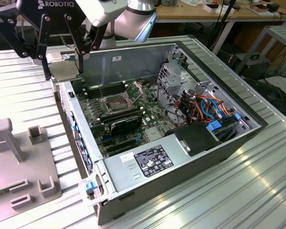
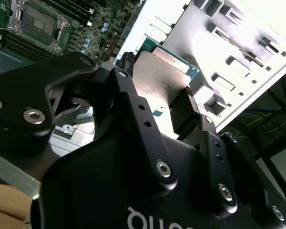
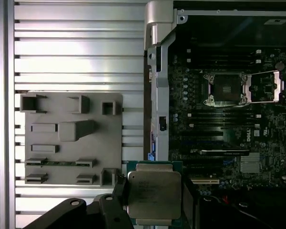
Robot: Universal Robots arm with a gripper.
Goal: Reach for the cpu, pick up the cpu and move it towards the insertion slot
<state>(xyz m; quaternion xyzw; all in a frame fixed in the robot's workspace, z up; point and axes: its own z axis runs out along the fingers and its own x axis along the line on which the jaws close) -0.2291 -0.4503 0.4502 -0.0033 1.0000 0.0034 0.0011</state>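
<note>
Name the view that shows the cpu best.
The first wrist view: the cpu faces the camera, its metal lid plain, held in the claw. The second wrist view shows it obliquely between the fingers; the exterior view, partly hidden.

Black two-finger linkage gripper (image 1: 63, 67) on a silver-grey arm wrist (image 1: 128, 19): raised, fingers pointing straight downward, wrist not tilted. Jaws drawn in and clamped on a flat square silver-topped cpu with a green edge (image 3: 154, 193); the chip sits level between the fingertips (image 3: 119, 191), held by two opposite edges. Black finger links (image 2: 133, 119) angle inward from the gripper's body to either side of the chip in both wrist views.
</note>
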